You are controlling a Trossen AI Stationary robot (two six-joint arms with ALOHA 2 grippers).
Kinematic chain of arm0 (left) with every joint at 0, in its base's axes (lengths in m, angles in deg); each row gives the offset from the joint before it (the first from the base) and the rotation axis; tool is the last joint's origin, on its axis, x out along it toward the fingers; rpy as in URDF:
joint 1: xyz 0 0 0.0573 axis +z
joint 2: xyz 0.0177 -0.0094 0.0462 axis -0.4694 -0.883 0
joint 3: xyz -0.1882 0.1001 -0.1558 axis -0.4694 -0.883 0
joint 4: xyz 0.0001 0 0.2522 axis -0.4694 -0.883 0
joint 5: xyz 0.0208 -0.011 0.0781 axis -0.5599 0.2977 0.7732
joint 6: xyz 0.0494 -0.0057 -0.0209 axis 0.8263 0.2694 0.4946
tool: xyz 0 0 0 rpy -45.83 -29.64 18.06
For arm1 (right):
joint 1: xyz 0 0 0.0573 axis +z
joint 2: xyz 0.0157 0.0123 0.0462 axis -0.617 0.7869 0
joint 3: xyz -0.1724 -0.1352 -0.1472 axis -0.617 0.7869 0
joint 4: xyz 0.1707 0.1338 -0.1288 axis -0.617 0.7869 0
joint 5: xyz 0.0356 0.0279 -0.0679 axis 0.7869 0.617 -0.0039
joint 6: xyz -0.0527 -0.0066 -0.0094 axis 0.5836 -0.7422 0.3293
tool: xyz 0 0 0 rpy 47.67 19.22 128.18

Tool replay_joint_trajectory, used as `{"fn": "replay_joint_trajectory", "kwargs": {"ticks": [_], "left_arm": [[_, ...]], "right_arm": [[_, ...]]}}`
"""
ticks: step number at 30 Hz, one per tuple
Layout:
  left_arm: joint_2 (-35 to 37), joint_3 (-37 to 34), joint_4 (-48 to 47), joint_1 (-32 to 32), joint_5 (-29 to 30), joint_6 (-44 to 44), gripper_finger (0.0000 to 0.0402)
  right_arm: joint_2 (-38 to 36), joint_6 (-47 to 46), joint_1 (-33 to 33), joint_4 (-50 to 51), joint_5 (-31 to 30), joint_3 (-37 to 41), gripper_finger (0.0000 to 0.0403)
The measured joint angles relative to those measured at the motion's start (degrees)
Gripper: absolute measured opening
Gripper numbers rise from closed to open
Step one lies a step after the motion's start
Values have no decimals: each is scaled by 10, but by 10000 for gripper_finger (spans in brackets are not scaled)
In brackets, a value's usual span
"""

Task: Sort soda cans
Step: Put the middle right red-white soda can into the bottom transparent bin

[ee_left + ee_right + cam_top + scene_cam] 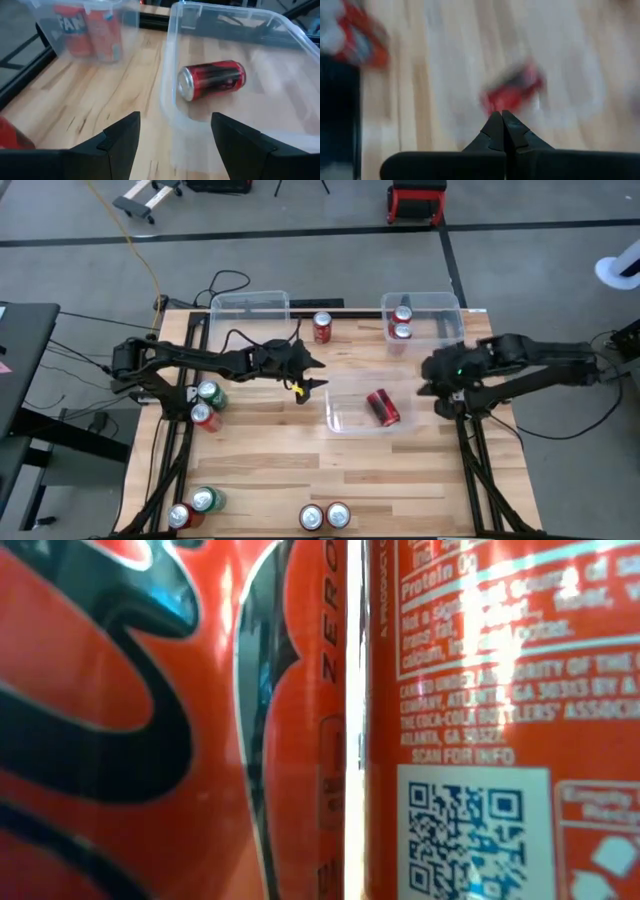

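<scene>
A red soda can (383, 407) lies on its side in the clear middle bin (340, 423); the left wrist view shows this can (212, 79) too. My left gripper (314, 375) hangs open just left of that bin, holding nothing; its fingers (122, 140) slant down toward the bin's far left corner. My right gripper (502, 117) is shut and empty, raised at the bin's right side (428, 378). Two red cans (401, 320) stand in the far right bin (445, 305). One red can (322, 327) stands alone on the far part of the table.
A clear bin (250, 305) sits at the far left. A green can (211, 393) and a red can (204, 416) stand at the left edge. Several more cans (205, 500) (325, 516) stand along the near edge; two red ones (150, 720) fill the low view.
</scene>
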Motion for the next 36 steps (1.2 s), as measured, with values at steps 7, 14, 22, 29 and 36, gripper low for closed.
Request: {"fn": "replay_joint_trajectory", "kwargs": {"ticks": [7,14,22,29,36], "left_arm": [[-21,0,19,-2,0,-24,239],[-62,12,54,-12,-9,-24,239],[-134,96,47,-26,-65,-6,239],[-163,137,12,-32,-67,3,239],[-163,138,9,-32,-65,-1,239]], "right_arm": [[96,21,-80,-98,12,2,0],[214,13,-120,-94,84,1,0],[292,13,-123,12,88,1,0],[326,19,-106,89,99,5,0],[342,39,-58,86,90,59,0]]}}
